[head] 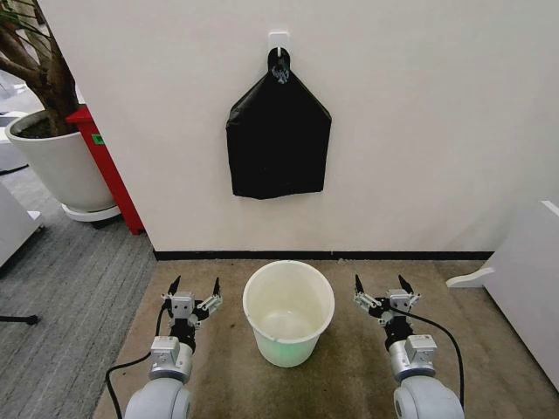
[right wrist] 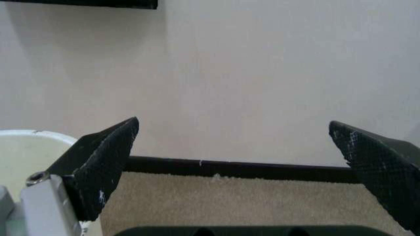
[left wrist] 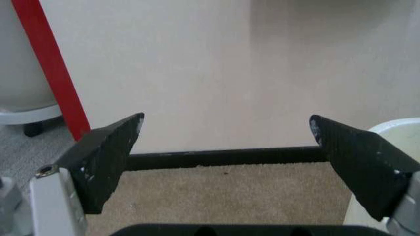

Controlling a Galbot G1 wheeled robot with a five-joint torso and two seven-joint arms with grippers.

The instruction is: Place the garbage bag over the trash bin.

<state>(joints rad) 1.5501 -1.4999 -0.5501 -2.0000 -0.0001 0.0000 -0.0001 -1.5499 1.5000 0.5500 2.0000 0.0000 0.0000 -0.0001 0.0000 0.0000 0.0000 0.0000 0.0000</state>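
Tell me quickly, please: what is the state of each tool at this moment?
Left tool: open, holding nothing, beside the trash bin.
Right tool: open, holding nothing, on the bin's other side.

The head camera looks down and forward at the wall. Each wrist camera sits low, close behind its open fingers, facing that wall; both seemingly catch the trash bin rim.
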